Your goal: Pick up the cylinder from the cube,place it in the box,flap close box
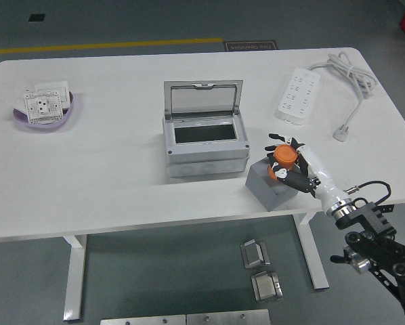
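An orange cylinder point(283, 157) stands on a grey cube point(265, 185) near the table's front right edge. My right hand point(292, 162), white with black fingertips, is curled around the cylinder, its fingers closing on both sides of it. The cylinder still appears to rest on the cube's top. A grey box point(204, 145) sits in the middle of the table with its clear lid point(203, 97) standing upright at the back, its inside open to view. My left arm is out of the picture.
A white power strip point(299, 96) with its cable point(351, 81) lies at the back right. A purple bowl point(47, 110) holding white socket plates sits at the far left. Metal parts lie on the floor below the table's near edge.
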Motion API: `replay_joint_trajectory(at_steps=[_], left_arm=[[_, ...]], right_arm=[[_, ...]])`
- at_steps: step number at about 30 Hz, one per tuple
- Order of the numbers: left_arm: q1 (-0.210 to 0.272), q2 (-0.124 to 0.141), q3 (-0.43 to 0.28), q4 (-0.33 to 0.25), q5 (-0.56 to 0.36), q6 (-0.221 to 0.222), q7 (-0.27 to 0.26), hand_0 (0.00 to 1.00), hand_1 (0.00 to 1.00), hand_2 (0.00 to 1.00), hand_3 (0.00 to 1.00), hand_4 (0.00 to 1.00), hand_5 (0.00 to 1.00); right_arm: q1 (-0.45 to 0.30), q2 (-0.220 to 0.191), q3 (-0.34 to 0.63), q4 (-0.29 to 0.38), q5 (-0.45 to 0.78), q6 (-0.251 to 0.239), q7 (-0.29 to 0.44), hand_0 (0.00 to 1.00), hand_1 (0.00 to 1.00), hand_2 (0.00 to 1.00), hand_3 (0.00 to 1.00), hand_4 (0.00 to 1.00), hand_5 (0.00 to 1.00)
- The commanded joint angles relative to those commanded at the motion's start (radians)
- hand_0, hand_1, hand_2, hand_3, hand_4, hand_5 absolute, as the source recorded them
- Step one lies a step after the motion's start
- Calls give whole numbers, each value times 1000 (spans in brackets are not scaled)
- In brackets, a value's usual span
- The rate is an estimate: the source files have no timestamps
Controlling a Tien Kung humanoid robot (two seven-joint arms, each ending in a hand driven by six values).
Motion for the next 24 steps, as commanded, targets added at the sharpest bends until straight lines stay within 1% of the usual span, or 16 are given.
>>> replay_joint_trajectory(at_steps=[2,3,8,9,14,15,20,21,24], left_arm=[[0,0,-2,0,1,0,0,661,661,566,604,623,259],[-1,0,-3,0,1,-1,0,660,661,566,604,624,258],[-2,-1,-11,-1,7,-2,2,660,661,566,604,624,258],[-2,0,-11,-2,7,-2,2,661,661,567,605,623,259],[-5,1,-15,-3,9,-2,4,661,661,567,605,623,259],[-5,1,-16,-4,11,-2,5,661,661,567,604,624,260],[-7,3,-20,-5,14,-3,7,661,661,567,604,624,260],[-8,3,-20,-6,14,-3,7,662,660,567,604,624,260],[-8,5,-24,-6,18,-3,9,662,660,567,604,624,260]], right_arm=[[2,0,-2,2,-7,-5,0,657,587,557,544,2,2],[4,0,-2,4,-12,-8,0,624,559,537,440,2,2],[16,-1,-4,16,-38,-23,2,624,559,537,440,2,2],[22,-2,-4,20,-45,-26,1,587,454,427,248,2,2],[43,-7,-2,33,-70,-32,-4,587,454,427,248,2,2],[48,-8,-1,37,-74,-33,-5,558,388,335,223,2,2],[79,-15,-3,45,-82,-35,-9,558,388,335,223,2,2],[90,-17,-6,48,-85,-36,-11,568,398,354,224,2,2],[130,-19,-21,54,-100,-43,-21,568,398,354,224,2,2]])
